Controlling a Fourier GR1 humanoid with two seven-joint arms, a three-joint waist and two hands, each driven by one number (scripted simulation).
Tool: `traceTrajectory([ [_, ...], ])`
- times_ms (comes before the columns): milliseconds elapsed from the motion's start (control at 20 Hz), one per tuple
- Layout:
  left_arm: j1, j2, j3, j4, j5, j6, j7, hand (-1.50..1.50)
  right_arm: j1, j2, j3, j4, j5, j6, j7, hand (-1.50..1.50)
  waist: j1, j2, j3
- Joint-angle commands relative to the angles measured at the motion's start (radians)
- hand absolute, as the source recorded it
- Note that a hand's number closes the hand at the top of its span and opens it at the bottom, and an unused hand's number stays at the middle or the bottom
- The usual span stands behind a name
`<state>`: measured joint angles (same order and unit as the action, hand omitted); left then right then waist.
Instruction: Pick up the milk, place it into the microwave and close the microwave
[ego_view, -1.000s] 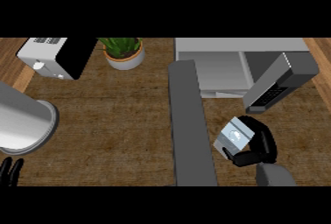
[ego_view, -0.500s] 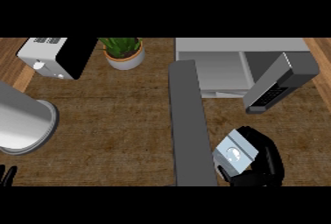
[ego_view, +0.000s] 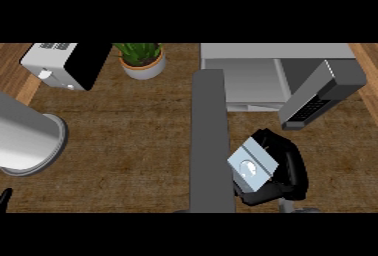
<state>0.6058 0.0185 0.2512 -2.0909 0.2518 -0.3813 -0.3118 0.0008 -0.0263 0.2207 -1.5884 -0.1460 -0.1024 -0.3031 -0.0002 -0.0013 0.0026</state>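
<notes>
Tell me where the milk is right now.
In the head view the milk is low on the right, held in the right hand, just right of the long grey bar and below the open microwave.

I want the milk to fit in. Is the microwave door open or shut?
Open. The door of the microwave stands swung out at its left, baring the grey inside. The milk is outside, in the right hand.
</notes>
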Motion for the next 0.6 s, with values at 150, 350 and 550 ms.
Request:
traceTrajectory([
  [150,-0.015,0.028,0.065,0.079,0.006,-0.052,-0.050,-1.50,-0.186,0.024,0.075,0.156,0.069,-0.276,-0.011,1.50,0.016,0.002,-0.003],
  [350,0.022,0.008,0.053,0.029,-0.005,-0.056,-0.035,-1.50,-0.295,0.023,-0.009,0.286,0.068,-0.331,0.026,1.50,0.023,0.003,-0.002],
  [550,-0.024,-0.008,0.027,0.067,-0.034,-0.053,-0.029,-1.50,-0.402,0.023,-0.162,0.522,0.042,-0.254,-0.054,1.50,0.020,0.006,-0.002],
])
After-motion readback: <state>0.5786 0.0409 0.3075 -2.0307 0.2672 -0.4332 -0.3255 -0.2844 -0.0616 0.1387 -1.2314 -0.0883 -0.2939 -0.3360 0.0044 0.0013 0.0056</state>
